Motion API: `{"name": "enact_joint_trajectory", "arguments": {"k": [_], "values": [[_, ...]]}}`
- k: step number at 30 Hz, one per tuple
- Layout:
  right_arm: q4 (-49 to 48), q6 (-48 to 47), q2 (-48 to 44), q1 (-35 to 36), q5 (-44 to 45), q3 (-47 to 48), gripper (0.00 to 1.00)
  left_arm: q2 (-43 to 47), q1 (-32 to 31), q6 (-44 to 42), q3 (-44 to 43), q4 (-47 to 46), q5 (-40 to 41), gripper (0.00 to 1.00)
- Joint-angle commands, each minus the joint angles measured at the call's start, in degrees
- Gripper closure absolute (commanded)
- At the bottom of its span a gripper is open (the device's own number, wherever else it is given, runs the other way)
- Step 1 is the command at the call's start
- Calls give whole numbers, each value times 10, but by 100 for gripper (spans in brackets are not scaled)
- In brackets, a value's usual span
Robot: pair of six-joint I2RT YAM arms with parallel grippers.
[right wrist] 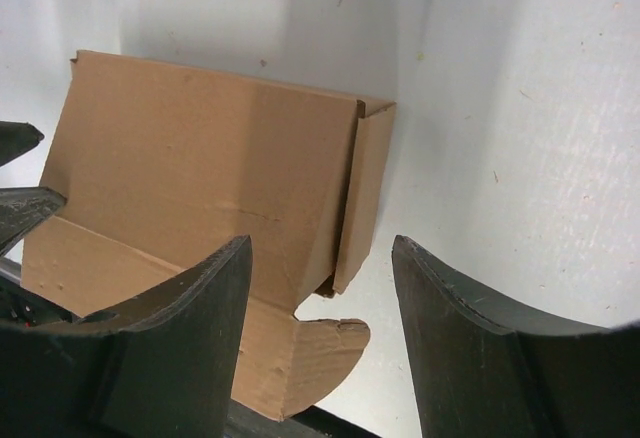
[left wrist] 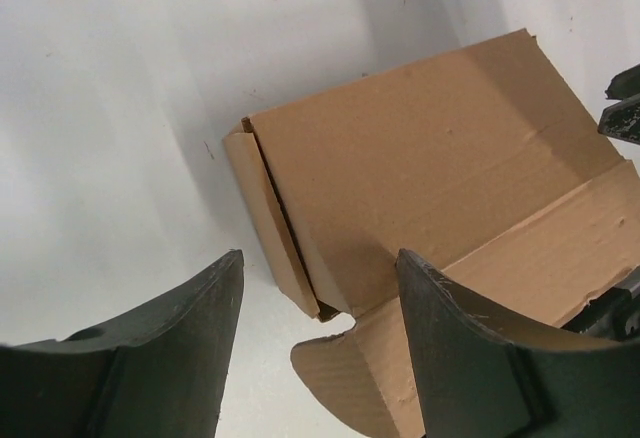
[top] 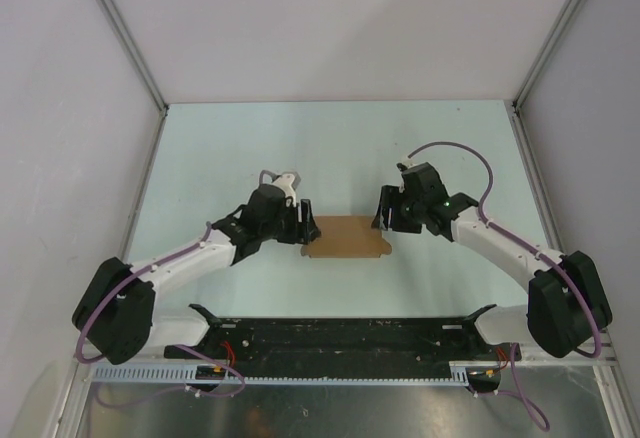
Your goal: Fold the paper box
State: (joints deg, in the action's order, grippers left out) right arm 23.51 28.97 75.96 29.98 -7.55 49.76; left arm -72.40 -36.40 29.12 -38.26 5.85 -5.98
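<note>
The paper box (top: 345,236) is brown cardboard, lying partly folded at the table's middle between both arms. In the left wrist view the paper box (left wrist: 420,168) shows a flat top panel, a folded side flap (left wrist: 270,218) and a rounded tab (left wrist: 345,378) at the front. My left gripper (top: 304,228) is at its left end, and the left gripper (left wrist: 320,255) is open with the box's corner and tab between its fingers. My right gripper (top: 386,220) is at the right end. The right gripper (right wrist: 320,241) is open astride that corner of the paper box (right wrist: 200,158) and its rounded tab (right wrist: 320,353).
Pale walls (top: 60,158) with metal corner posts (top: 125,33) close the table in on three sides. A black rail (top: 340,333) and a slotted cable tray (top: 320,370) run along the near edge between the arm bases.
</note>
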Motion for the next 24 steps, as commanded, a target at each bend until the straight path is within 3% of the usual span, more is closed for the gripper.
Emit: {"name": "enact_joint_trajectory", "arguments": {"k": [1, 24], "values": [[-16, 6, -2, 5, 16, -10, 37, -1, -9, 10, 12, -24, 7, 32], [-9, -14, 17, 22, 71, -32, 37, -56, -32, -7, 28, -26, 47, 34]]}}
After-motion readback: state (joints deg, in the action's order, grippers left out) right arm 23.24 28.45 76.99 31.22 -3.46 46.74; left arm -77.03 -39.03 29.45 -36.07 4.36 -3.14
